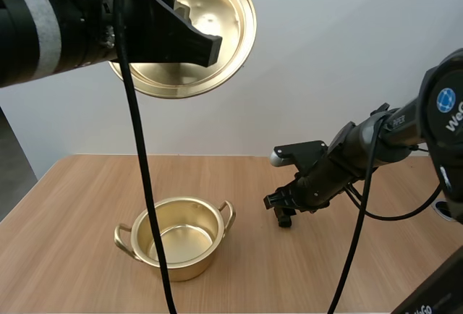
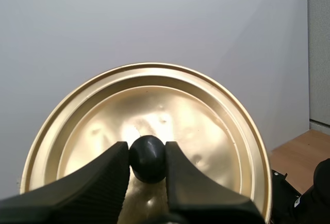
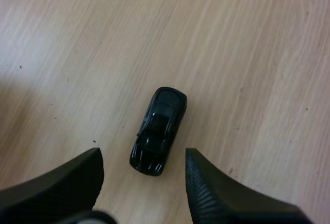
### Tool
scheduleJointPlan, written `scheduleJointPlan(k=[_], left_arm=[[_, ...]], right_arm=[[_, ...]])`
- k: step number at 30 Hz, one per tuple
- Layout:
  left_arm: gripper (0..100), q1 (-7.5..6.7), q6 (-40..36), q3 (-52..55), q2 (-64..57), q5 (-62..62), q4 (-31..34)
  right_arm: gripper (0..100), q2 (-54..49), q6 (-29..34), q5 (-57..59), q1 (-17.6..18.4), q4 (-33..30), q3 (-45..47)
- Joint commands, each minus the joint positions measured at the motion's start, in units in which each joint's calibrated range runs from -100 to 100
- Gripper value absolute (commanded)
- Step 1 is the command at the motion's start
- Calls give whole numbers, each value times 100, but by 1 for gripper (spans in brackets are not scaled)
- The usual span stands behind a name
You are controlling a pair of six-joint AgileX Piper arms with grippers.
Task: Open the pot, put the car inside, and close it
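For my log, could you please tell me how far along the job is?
Done: the pot is open, and the left gripper holds the lid by its knob, high above the table. In hand: the open right gripper hovers over the car, which lies on the table. Left: grasp the car, put it in the pot, set the lid back.

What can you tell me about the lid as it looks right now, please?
The lid is a round, shiny, gold-coloured metal disc with stepped concentric rings, a few shallow dents and a black ball knob at its centre. The left gripper pinches that knob between its fingertips; nothing else touches the lid. It is held in the air, tipped nearly on edge, well above the table and off the open pot.
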Motion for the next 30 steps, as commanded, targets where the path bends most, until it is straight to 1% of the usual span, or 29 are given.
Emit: scheduleJointPlan(k=[1,6,12,16,17,18,19,20,21,22,24,27,30], left_arm=[[0,14,-1,-5,3,0,1],[0,82,-1,-5,26,0,-11],[0,98,-1,-5,39,0,-22],[0,98,-1,-5,39,18,-11],[0,98,-1,-5,39,18,0],[0,98,-1,-5,39,18,0],[0,98,-1,-5,39,18,0],[0,98,-1,-5,39,18,0],[0,99,-1,-5,39,18,0],[0,117,-1,-5,39,18,0],[0,149,-1,-5,39,18,0],[0,149,-1,-5,39,18,0],[0,149,-1,-5,39,18,0]], right_arm=[[79,64,-172,15,-5,153,0],[79,315,-363,15,-5,308,-46],[68,674,-363,-129,-5,308,-164],[68,934,-397,-271,-5,308,-164],[65,999,-401,-286,-5,308,-164],[60,1048,-410,-305,-5,308,-164],[48,1080,-422,-326,-5,308,-164],[32,1108,-433,-327,-5,308,-164],[12,1107,-442,-327,-5,296,-164],[0,1121,-498,-327,-5,296,-164],[0,1121,-584,-327,-5,296,-164],[0,1035,-604,-374,-5,296,-164],[0,620,-626,-432,-5,322,-164]])
